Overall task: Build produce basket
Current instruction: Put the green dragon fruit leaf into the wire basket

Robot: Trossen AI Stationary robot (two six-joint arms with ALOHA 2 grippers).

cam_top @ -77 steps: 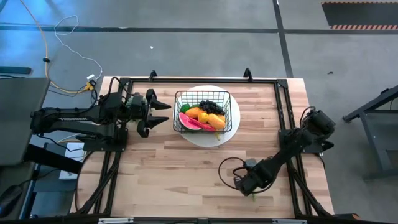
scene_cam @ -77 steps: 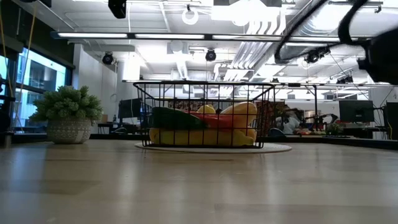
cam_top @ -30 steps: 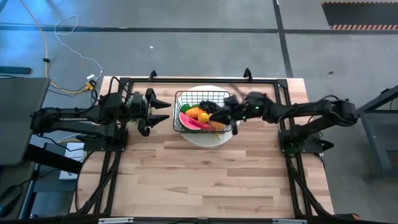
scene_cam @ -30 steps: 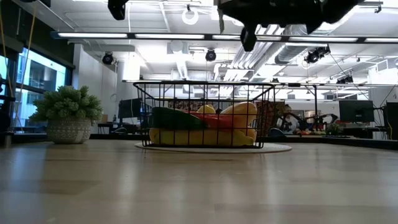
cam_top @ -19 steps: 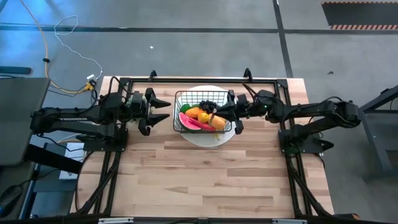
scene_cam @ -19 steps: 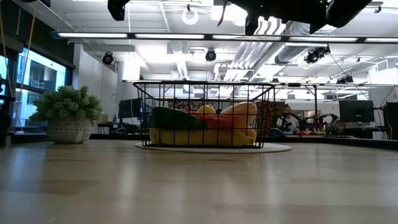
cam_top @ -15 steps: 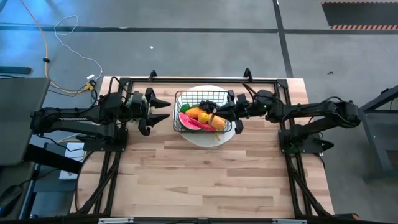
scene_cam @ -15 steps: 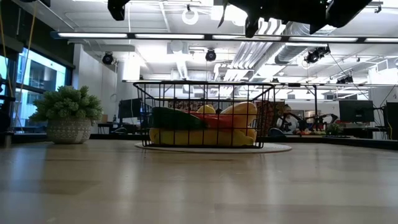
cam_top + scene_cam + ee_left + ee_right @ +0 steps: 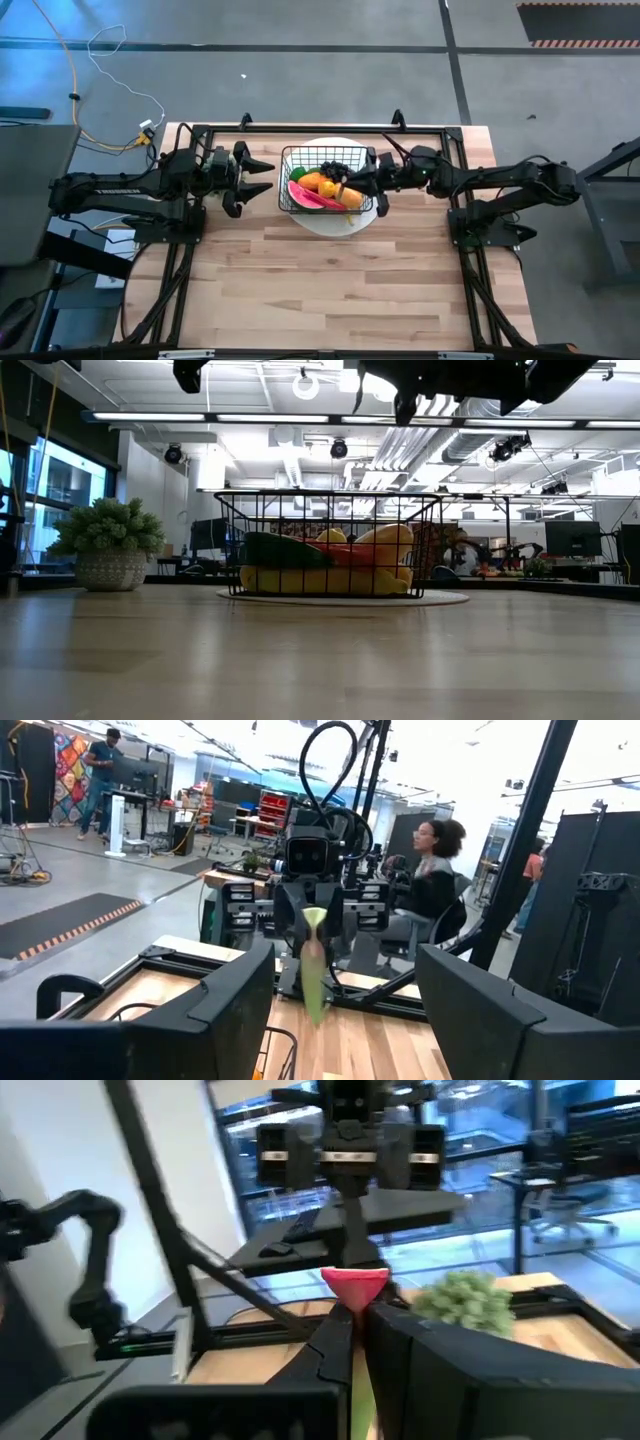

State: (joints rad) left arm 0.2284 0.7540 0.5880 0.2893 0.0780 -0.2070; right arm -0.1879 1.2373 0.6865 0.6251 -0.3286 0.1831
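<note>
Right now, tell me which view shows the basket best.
The high view: it looks straight down into the basket, showing most of its rim, the produce inside and the plate beneath. The low view shows only one mesh side. The left wrist view catches just a bit of rim; the right wrist view shows none of it.
</note>
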